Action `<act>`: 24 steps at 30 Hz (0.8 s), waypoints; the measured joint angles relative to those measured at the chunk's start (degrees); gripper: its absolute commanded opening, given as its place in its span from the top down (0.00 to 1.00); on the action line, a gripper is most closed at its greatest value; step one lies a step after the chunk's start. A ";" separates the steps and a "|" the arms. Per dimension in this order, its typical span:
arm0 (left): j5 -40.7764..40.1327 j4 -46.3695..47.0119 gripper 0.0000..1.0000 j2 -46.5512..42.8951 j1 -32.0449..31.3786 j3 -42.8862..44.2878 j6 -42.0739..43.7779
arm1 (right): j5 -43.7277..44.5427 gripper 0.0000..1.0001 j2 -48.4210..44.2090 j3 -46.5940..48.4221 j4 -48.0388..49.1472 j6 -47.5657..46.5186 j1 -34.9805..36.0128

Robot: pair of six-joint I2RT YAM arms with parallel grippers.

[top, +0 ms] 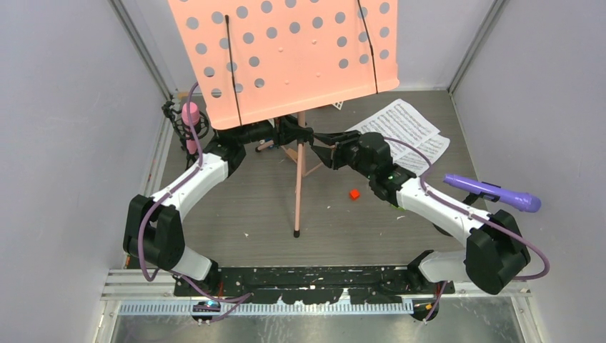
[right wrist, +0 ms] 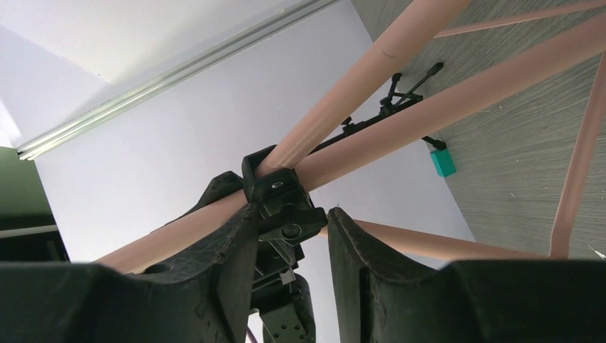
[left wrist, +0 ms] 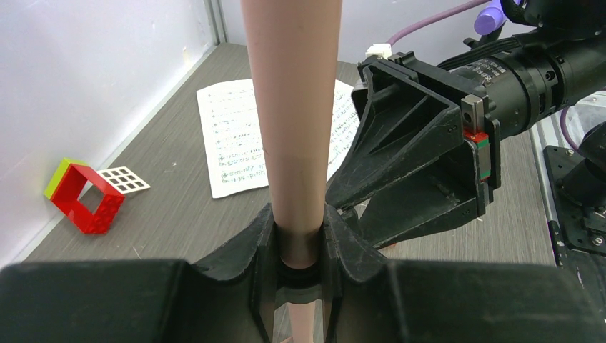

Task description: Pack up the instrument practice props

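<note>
The pink perforated music rack (top: 286, 53) stands upright on its pink pole (top: 299, 182) with tripod legs. My left gripper (top: 286, 132) is shut on the pole (left wrist: 300, 128) just under the rack, with a finger on each side. My right gripper (top: 319, 139) comes in from the right, and its fingers (right wrist: 229, 250) are part open at the black clamp lever (right wrist: 286, 214) where the legs join the pole. White sheet-music pages (top: 407, 128) lie on the floor at the back right. The pink microphone (top: 189, 118) sits in a black mount at the left wall. The purple microphone (top: 500, 193) is at the right.
A small red block (top: 354, 194) lies right of the pole. A red and green block frame (left wrist: 82, 193) and a small grid card (left wrist: 123, 179) lie by the wall. A teal block (right wrist: 442, 162) sits near the wall. Grey walls close in on three sides.
</note>
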 measured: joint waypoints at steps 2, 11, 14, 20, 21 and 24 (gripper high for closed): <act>0.00 -0.02 1.00 0.00 0.00 0.00 0.00 | -0.09 0.56 0.24 0.00 0.35 0.13 0.00; 0.02 -0.07 1.00 0.00 0.00 0.00 0.02 | -0.59 0.71 1.84 0.00 1.38 0.22 0.02; 0.04 -0.11 1.00 0.00 0.02 0.02 0.04 | -0.42 0.74 1.97 0.00 1.31 0.20 0.00; 0.04 -0.11 1.00 0.00 0.02 0.02 0.04 | -0.28 0.81 2.29 0.00 1.44 0.13 -0.09; 0.04 -0.11 1.00 0.00 0.02 0.02 0.04 | -0.24 0.82 2.34 0.00 1.46 0.07 -0.09; 0.07 -0.11 1.00 0.00 0.02 0.02 0.04 | -0.17 0.81 2.56 0.00 1.64 -0.37 -0.09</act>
